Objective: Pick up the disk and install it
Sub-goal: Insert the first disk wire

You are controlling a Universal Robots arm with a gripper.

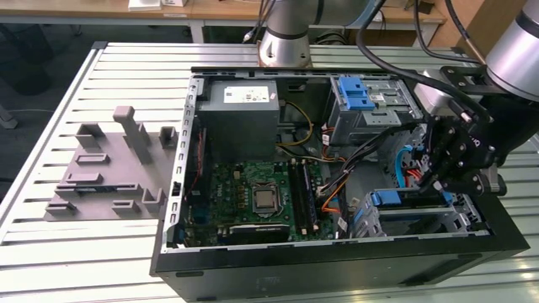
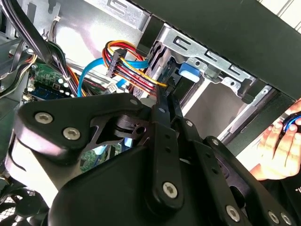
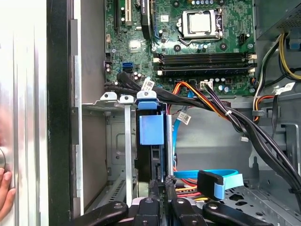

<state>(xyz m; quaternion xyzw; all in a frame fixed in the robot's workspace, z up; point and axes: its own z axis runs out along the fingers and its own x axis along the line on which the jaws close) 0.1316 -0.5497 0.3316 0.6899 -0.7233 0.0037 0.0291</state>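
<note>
The tool (image 3: 162, 186) is reaching down inside the open computer case (image 1: 337, 268) — its fingers clenched edge-on against the disk (image 3: 151, 141), which is sitting upright in the metal drive cage (image 3: 123, 141) beside the motherboard (image 1: 261, 196).

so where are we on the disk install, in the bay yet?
Looks mostly done: the disk stands on edge in the drive cage at the open computer case's front corner, blue carrier tab outward. In hand: the gripper sits right at the disk's edge, fingers drawn together there. I can't tell whether the disk is fully seated or latched, and the gripper hasn't backed away.
</note>
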